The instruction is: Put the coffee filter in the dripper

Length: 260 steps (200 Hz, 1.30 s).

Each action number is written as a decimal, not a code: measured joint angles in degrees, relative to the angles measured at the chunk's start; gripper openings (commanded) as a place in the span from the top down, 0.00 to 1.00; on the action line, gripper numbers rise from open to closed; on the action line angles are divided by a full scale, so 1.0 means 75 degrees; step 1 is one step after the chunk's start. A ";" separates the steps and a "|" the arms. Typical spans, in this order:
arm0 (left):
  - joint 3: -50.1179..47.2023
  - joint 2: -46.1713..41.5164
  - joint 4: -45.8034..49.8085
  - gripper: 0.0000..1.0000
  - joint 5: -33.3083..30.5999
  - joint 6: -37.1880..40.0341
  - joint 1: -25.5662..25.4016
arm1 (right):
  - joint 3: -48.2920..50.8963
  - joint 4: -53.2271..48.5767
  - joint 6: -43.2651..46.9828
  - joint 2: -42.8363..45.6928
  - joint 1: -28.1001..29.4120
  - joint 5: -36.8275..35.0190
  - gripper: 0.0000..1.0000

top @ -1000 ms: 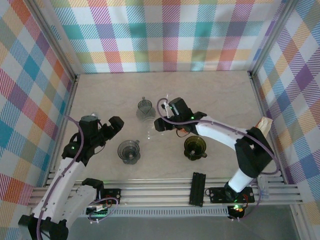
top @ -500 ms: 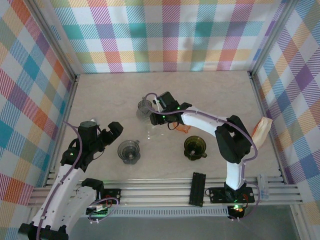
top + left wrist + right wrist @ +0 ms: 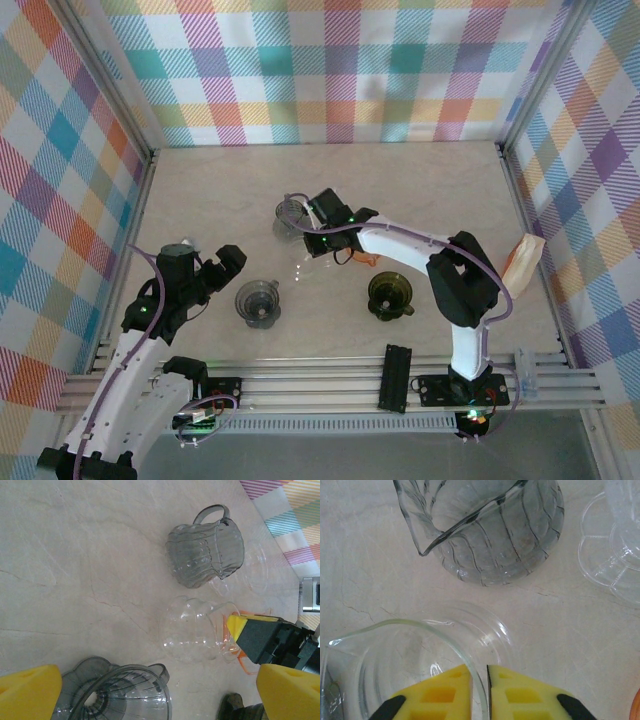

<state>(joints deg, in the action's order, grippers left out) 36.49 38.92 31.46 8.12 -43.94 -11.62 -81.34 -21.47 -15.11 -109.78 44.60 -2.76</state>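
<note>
My right gripper (image 3: 312,240) (image 3: 479,672) is shut on the thin rim of a clear glass jug (image 3: 405,655) (image 3: 192,630) that stands mid-table, with an orange piece (image 3: 366,261) beside it. A grey ribbed jug (image 3: 289,212) (image 3: 490,530) (image 3: 205,552) with a handle stands just behind it. My left gripper (image 3: 229,264) (image 3: 160,695) is open, hovering at the left of a smoky grey dripper (image 3: 258,302) (image 3: 117,695) without touching it. A beige paper piece (image 3: 523,262), apparently the coffee filter, leans against the right wall, far from both grippers.
A dark olive dripper (image 3: 390,295) sits right of centre near the front. A clear scalloped dripper (image 3: 612,555) (image 3: 252,565) lies beside the ribbed jug. A black bar (image 3: 397,377) rests on the front rail. Plaid walls close off three sides.
My right arm swung left and back to the clear jug, and its jaws closed on the rim. The left arm drifted slightly toward the near edge, still open.
</note>
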 measured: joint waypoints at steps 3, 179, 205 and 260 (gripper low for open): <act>0.0000 -0.0006 0.0003 0.00 0.0000 0.0000 0.0000 | 0.0000 -0.0009 0.0003 0.0006 0.0006 -0.0017 0.88; 0.0012 -0.0606 0.0198 0.00 -0.0012 0.0035 0.0000 | 0.2398 -0.1078 -0.0746 0.2506 0.1507 -0.1084 0.95; 0.0012 -0.0606 0.0198 0.00 -0.0023 0.0035 0.0000 | 0.2637 -0.1020 -0.0921 0.2664 0.1676 -0.1180 0.95; 0.0012 -0.0606 0.0198 0.00 -0.0026 0.0035 0.0000 | 0.2871 -0.0857 -0.1276 0.2786 0.1766 -0.1445 0.62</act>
<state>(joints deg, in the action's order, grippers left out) 36.58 34.37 32.95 7.92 -43.68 -11.62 -59.81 -27.90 -24.69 -88.88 57.84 -13.61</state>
